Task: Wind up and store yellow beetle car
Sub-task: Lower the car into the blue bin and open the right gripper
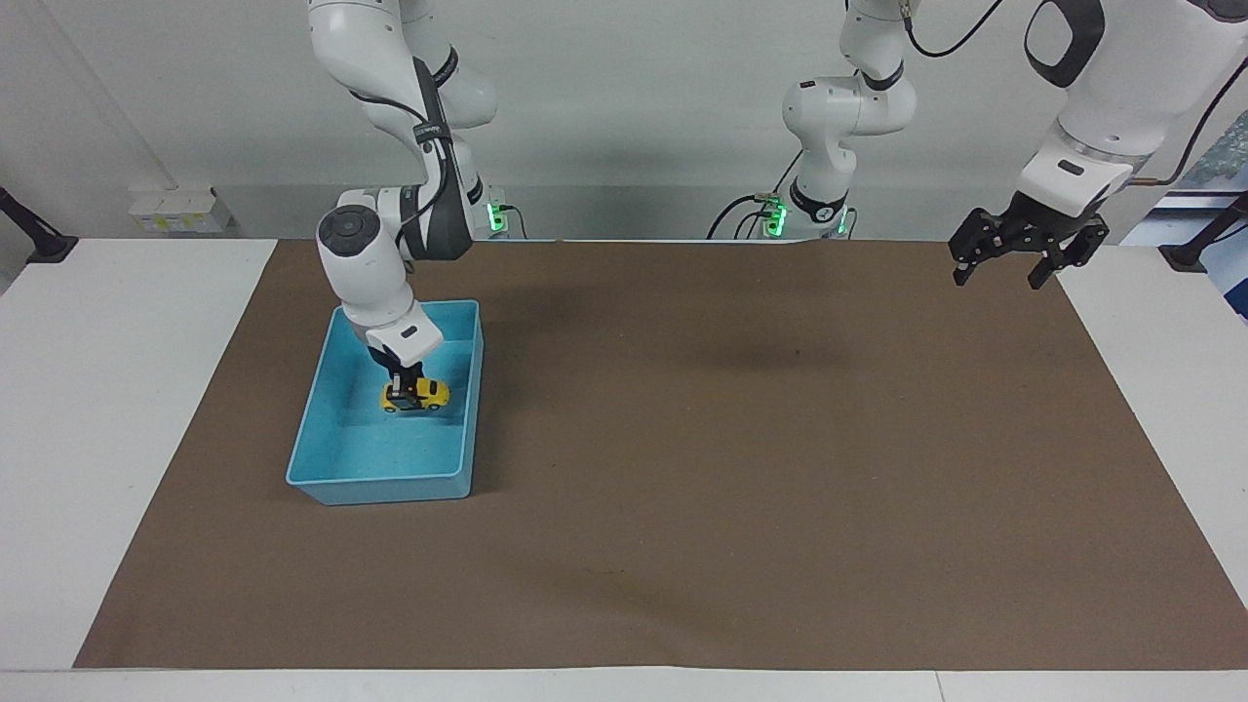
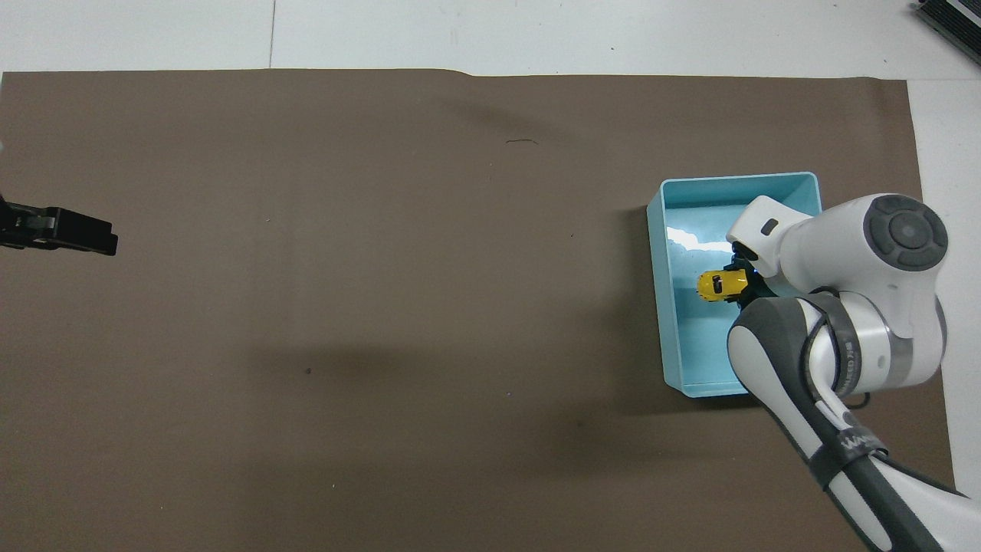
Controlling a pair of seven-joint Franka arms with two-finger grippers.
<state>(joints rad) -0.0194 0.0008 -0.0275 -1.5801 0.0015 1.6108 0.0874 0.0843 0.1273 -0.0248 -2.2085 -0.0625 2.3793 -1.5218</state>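
The yellow beetle car (image 1: pixel 416 395) is gripped in the clenched right tool (image 1: pixel 406 382), directly under it and inside the light-blue bin (image 1: pixel 468 390), low over the floor; contact cannot be told. Its long axis is laid across the bin's width. The left tool (image 1: pixel 1008 265) is spread wide, waiting over the desk's other end.

No text or label is clearly readable.

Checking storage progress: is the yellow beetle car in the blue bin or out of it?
In. The yellow beetle car sits low inside the blue bin, with the right gripper shut on it.
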